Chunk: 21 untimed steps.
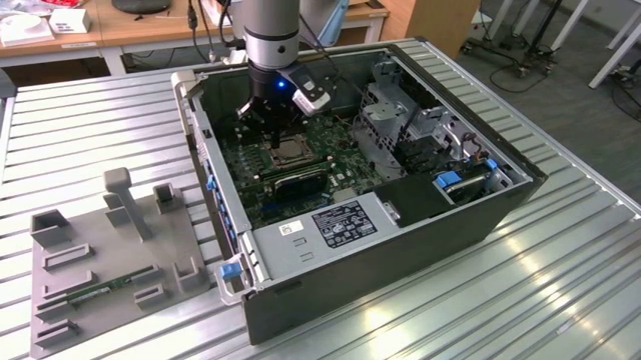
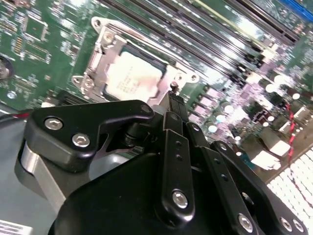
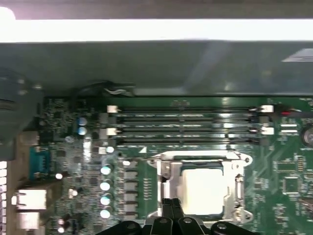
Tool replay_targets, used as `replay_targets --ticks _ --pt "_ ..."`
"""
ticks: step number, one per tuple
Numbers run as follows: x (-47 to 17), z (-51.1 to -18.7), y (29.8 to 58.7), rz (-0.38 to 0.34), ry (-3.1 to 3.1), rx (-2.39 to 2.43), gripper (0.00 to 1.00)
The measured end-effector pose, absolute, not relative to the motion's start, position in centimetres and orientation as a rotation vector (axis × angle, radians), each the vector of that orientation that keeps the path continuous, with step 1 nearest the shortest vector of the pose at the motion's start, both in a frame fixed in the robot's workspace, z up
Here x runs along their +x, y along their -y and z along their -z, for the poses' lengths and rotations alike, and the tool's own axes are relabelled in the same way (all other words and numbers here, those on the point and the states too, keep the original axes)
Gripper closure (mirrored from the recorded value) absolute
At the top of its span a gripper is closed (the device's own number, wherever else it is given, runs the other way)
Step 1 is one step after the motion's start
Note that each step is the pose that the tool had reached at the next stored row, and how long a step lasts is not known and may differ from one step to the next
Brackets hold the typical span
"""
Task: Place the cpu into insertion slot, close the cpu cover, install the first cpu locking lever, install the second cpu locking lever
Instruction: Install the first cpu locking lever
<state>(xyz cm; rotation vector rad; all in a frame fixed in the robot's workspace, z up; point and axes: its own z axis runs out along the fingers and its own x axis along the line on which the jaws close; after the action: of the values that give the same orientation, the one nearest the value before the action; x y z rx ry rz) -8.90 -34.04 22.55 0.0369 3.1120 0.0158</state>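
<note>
Black gripper (image 2: 172, 100) with fingers (image 2: 175, 111) clenched together, tips at the edge of the closed cpu cover (image 2: 98, 58), cpu (image 2: 132, 78) seated beneath it, green motherboard (image 2: 39, 39) around.

**Metal, Plastic and Sheen Around the Open Case**

Silvery-tan metal, smooth with a soft satin glare, on the cpu (image 2: 133, 78). Bright stamped steel, glossy along the edges, for the cpu cover (image 2: 96, 55) framing it. Glossy green lacquer over the motherboard (image 2: 44, 44), dotted with shiny solder. Black plastic with a wet gloss along the memory slots (image 3: 186, 128). Satin black finish on the tool (image 2: 172, 97), set with polished steel screw heads. Dull dark-grey painted sheet metal for the computer case (image 1: 401, 259). Ribbed, brushed silver metal across the tabletop (image 1: 561, 285). Matt grey plastic on the fixture tray (image 1: 110, 255).
</note>
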Motion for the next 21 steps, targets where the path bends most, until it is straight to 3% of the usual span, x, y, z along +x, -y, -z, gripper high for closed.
replay_targets --ticks 12,21 --pt "-11.2 -22.5 34.0 -0.016 -3.11 0.037 0.89" --pt "-11.7 -22.7 34.0 -0.069 -3.108 0.038 0.89"
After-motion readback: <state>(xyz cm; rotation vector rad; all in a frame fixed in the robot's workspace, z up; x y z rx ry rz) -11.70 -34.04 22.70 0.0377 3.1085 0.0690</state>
